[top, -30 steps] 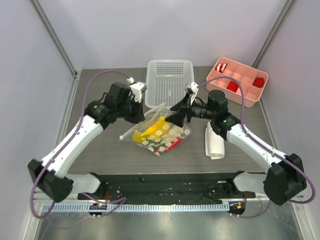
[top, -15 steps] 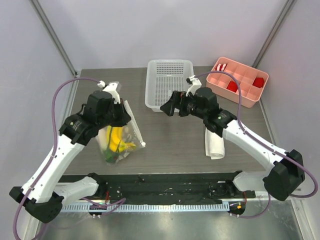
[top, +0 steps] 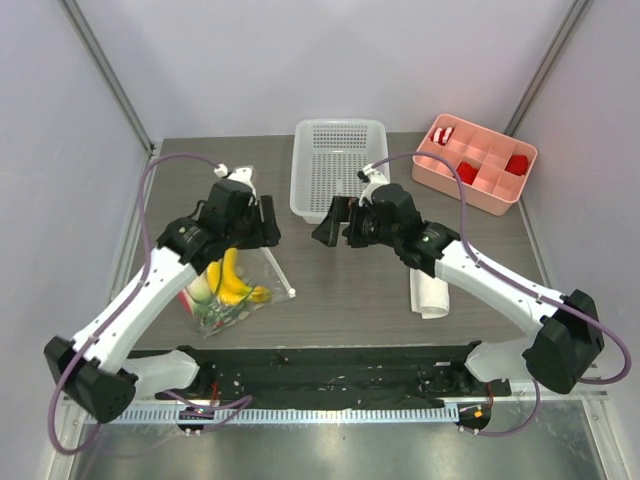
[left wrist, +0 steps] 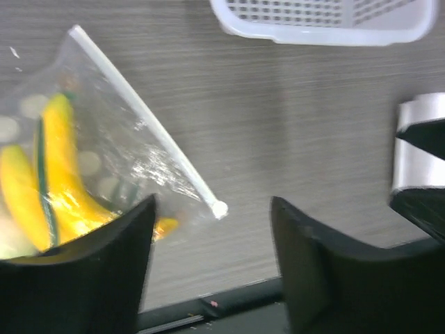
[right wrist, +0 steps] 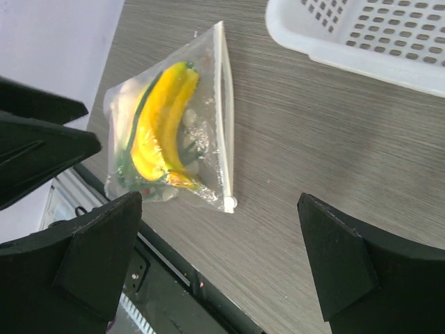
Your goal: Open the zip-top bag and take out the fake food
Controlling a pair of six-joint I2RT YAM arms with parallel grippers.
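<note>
Bag: the clear plastic zip-top bag (top: 240, 285) with white dots lies flat on the grey wood-grain table (top: 350, 290), at the left side near the front edge; its white zip strip (left wrist: 149, 122) is on the side that faces the middle of the table; I cannot tell if the zip is open or closed
Food: all inside the bag; the yellow plastic toy banana bunch (right wrist: 163, 122) is easy to see, with thin green stems (left wrist: 40, 163) along it, a white oblong piece (top: 200, 290) beside it and a small red piece low in the bag
Left gripper (left wrist: 214, 216): fingers spread apart, nothing between them; it is over the far corner of the bag, and I cannot tell if it touches
Right gripper (right wrist: 219, 203): fingers wide apart, empty, over the middle of the table, apart from the bag
Basket: white plastic mesh basket (top: 340, 165) at the far middle, just behind both grippers
Tray: pink plastic compartment tray (top: 487, 153) at the far right, red blocks (top: 516, 165) in some compartments
Cloth: rolled white cloth (top: 430, 290) on the table under the right arm
</note>
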